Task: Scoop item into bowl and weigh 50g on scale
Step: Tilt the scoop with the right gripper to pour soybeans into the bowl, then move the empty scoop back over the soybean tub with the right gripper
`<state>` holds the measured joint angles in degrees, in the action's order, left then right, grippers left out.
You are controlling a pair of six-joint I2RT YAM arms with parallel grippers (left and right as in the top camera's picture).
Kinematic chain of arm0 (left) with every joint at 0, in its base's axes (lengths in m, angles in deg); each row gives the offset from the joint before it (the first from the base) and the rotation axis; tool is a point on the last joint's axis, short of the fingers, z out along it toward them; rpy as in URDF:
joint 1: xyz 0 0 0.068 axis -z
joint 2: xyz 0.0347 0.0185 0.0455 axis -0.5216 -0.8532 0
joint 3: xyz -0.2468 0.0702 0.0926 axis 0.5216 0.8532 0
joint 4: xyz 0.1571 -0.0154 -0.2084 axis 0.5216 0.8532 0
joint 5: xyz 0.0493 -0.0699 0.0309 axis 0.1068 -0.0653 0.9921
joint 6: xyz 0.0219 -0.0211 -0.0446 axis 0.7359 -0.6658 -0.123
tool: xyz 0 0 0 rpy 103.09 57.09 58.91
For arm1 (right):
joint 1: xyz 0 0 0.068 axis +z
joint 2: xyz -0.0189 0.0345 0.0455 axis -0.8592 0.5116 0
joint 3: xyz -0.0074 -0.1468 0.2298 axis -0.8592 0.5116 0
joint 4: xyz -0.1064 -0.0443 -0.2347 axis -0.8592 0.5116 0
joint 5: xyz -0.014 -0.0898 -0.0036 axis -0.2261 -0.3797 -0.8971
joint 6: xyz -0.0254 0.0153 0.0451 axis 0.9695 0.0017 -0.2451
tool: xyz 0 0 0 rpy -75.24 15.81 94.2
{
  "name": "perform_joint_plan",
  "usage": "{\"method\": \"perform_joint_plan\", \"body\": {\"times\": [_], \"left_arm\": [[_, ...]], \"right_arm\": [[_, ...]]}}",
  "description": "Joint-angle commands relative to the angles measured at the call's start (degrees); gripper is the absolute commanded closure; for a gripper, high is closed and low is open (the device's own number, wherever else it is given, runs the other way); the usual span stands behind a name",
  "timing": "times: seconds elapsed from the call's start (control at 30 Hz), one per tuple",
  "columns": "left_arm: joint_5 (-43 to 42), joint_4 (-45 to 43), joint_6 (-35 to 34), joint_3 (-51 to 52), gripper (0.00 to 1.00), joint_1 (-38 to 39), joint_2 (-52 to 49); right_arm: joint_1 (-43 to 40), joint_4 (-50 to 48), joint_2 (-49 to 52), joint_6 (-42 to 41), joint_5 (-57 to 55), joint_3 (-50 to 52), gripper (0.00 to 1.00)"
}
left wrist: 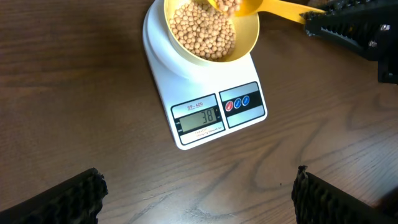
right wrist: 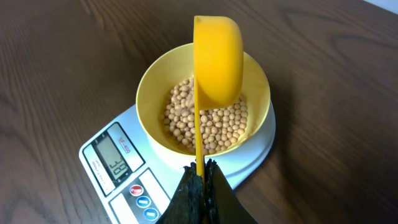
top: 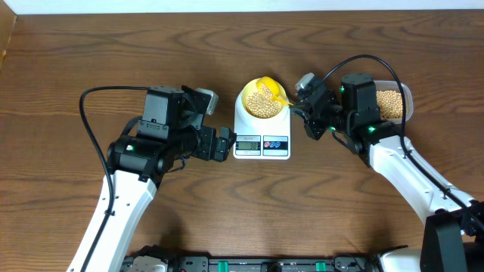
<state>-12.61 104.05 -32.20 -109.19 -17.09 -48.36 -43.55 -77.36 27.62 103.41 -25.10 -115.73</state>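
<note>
The right fingers (right wrist: 188,198) are pressed tight on the handle of the yellow scoop (right wrist: 217,62). They hold it tipped on its side over the pale yellow bowl (right wrist: 146,93) at the centre of the right wrist view, so the beans (right wrist: 211,127) slide in. The bowl sits on the scale (left wrist: 186,99) so each pour registers, and since the display reads 38, more is probably needed from the tub (top: 389,103) at the overhead view's right. The left fingers (left wrist: 71,199) are spread wide and empty above the table (left wrist: 74,93), apparently just watching the display.

Wooden table (top: 113,53) with scale (top: 262,143) and tub (top: 395,103)
</note>
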Motion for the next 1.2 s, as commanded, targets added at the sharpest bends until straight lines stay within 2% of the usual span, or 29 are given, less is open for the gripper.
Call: {"method": "perform_joint_plan", "body": {"times": [0.0,0.67,0.87,1.07,1.17], "left_arm": [[0.35,-0.02,0.55,-0.07,0.02,-0.2,0.0],[0.35,-0.02,0.55,-0.07,0.02,-0.2,0.0],[0.35,-0.02,0.55,-0.07,0.02,-0.2,0.0],[0.35,-0.04,0.55,-0.07,0.02,-0.2,0.0],[0.35,-0.02,0.55,-0.07,0.02,-0.2,0.0]], "right_arm": [[0.28,-0.24,0.17,2.12,0.17,-0.13,0.99],[1.31,-3.15,0.02,2.14,0.39,-0.44,0.99],[1.31,-3.39,-0.94,5.2,0.15,-0.44,0.99],[3.82,-3.41,-1.46,12.09,-5.44,-0.44,0.99],[5.6,-3.21,-1.44,12.24,-9.92,-0.44,0.99]]}}
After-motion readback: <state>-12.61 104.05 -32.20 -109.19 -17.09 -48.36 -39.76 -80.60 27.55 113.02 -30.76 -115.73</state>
